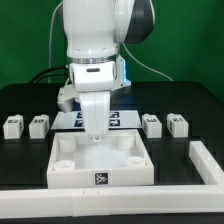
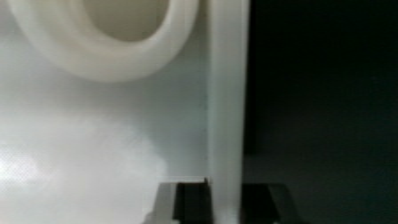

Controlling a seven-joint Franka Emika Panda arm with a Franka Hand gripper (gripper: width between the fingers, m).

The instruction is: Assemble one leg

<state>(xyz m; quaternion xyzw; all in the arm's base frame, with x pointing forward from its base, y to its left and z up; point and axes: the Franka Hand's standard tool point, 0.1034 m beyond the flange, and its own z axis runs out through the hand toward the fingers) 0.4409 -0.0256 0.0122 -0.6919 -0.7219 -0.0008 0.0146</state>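
Black table [image 1: 25,165], green backdrop [image 1: 30,40]. Four legs [image 1: 39,124] stand in a far row, two at the left and two at the right, none held. One marker board [image 1: 118,120] lies between the pairs. One tray [image 1: 100,172] sits near centre, with round sockets [image 1: 62,144] at its corners. Gripper [image 1: 94,133] is at the tray's far wall. In the wrist view the fingers [image 2: 187,205] straddle a wall; cannot tell if clamped. One rail [image 1: 205,160] lies right of the tray, with a gap between. Open table to the left.

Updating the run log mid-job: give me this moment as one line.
gripper straddling tray far wall | grip unconfirmed | four legs loose on table | none mounted
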